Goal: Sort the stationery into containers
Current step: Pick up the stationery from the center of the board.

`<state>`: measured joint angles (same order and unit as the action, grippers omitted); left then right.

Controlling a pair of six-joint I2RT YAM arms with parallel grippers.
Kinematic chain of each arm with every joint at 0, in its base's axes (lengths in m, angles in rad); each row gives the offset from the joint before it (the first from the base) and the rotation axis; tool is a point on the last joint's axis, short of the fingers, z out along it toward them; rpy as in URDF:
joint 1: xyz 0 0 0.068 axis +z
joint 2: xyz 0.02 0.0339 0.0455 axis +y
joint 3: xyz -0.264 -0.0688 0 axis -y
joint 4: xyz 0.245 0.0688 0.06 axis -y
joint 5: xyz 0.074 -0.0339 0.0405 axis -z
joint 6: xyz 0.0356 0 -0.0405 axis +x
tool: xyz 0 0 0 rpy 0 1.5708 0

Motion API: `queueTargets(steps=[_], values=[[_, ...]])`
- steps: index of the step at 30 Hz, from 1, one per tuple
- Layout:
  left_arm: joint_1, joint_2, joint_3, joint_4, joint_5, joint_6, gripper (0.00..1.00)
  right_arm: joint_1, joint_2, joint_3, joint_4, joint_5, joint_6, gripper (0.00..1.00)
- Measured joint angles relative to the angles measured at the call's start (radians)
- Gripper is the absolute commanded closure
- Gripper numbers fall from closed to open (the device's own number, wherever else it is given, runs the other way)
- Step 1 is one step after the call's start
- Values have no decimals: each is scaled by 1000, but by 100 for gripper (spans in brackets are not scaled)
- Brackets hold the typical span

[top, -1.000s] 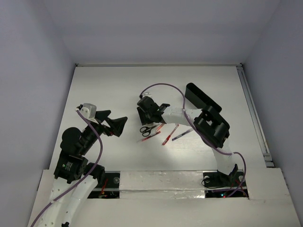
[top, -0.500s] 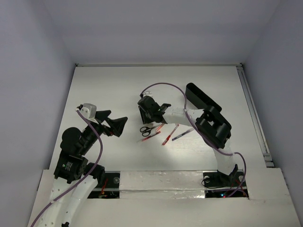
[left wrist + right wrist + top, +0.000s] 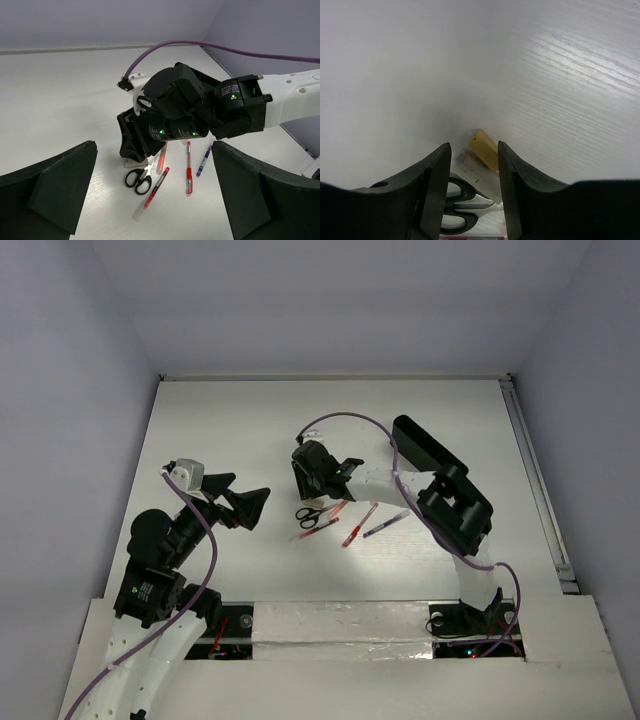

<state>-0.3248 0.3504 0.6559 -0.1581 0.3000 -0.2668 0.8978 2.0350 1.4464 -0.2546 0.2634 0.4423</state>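
My right gripper points down, open, its fingertips either side of the beige and white eraser block, which lies on the table. I cannot tell whether they touch it. The black-handled scissors lie just beside the eraser and also show in the left wrist view. Three red pens and a blue-purple pen lie to the right. The black tray is at the back right. My left gripper is open and empty, left of the items.
The right arm's white forearm and black elbow hang over the pens and the near end of the tray. A purple cable loops above the right wrist. A rail runs along the table's right edge.
The right arm's elbow has shifted slightly right and toward the near edge, while its gripper stays over the eraser. The left arm has not moved.
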Motion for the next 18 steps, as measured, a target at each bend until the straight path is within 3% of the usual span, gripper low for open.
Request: queueTargets(steps=[18], values=[[0, 0, 0, 4, 7, 0, 1, 0, 0, -4, 0, 10, -1, 55]])
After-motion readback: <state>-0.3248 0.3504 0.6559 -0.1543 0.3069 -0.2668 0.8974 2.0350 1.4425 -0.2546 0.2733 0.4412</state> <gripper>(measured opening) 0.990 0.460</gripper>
